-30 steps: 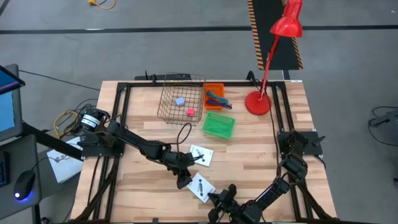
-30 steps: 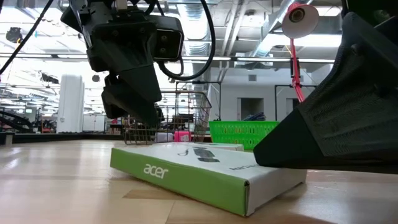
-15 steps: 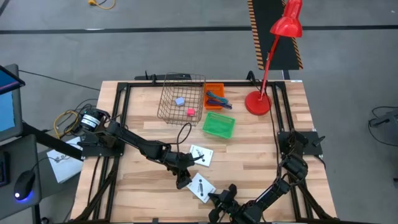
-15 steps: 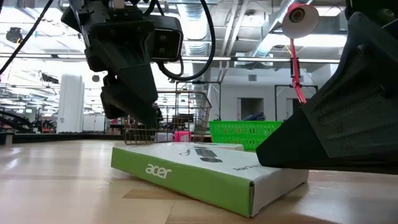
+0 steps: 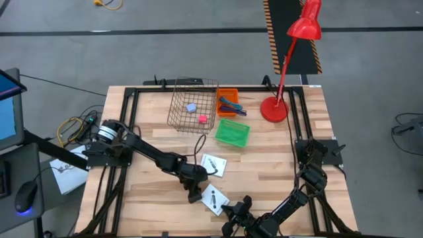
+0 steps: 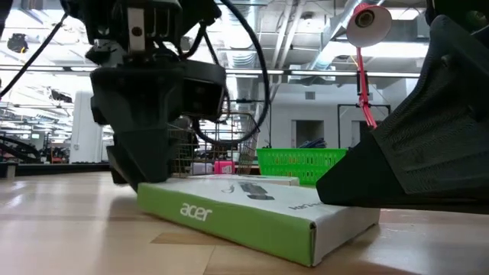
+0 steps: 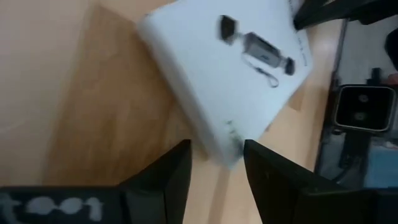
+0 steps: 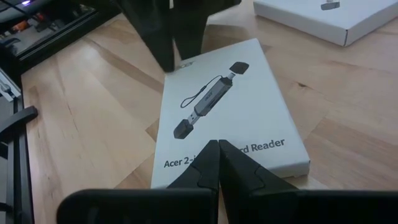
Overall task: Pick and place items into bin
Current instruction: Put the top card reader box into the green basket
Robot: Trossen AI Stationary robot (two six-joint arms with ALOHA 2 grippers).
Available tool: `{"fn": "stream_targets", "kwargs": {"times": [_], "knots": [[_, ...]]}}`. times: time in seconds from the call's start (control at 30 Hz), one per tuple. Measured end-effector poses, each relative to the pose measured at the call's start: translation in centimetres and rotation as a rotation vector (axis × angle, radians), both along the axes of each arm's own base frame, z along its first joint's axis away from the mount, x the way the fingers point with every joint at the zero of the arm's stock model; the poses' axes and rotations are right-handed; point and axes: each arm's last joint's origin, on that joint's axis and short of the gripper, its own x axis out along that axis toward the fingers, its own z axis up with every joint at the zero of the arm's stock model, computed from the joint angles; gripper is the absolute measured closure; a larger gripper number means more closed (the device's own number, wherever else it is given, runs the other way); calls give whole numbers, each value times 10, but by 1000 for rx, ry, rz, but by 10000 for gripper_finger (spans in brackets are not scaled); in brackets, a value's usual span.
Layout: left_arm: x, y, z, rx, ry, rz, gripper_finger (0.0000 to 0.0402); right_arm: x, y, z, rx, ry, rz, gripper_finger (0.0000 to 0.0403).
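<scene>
The left gripper (image 5: 194, 196) is low over the wooden table (image 5: 152, 192), its jaws apart and set at the corner of a flat white Acer card-reader box (image 5: 214, 199); in the left wrist view the two dark fingers (image 7: 168, 171) straddle that corner of the box (image 7: 230, 68) without yet closing on it. From the low view the left gripper (image 6: 141, 179) stands right at the box's green edge (image 6: 229, 218), touching or nearly so. The right gripper (image 5: 234, 217) waits at the opposite end of the same box, its jaws pressed together with the tips resting at the printed edge (image 8: 210, 155) of the box (image 8: 230, 106). A second white box (image 5: 213, 165) lies just beyond the left gripper, farther up the table. Well ahead of both grippers sit a wire basket (image 5: 192, 104) holding a lilac cube (image 5: 191, 107) and a pink cube (image 5: 202, 119), an orange tray (image 5: 229, 102) with pen-like sticks, and a green bin (image 5: 232, 132). A red desk lamp (image 5: 277, 106) stands beside the tray.
</scene>
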Motion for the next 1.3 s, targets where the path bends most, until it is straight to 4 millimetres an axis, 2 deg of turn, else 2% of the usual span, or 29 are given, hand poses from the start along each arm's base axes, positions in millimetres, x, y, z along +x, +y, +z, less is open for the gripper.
{"fn": "stream_targets", "kwargs": {"times": [0.73,1.3], "knots": [[8,2,1,-28,-75,70,258,3,-3,0,-23,-13,-8,403],[6,4,-1,-1,-42,16,258,-3,1,-5,-54,-27,8,403]]}}
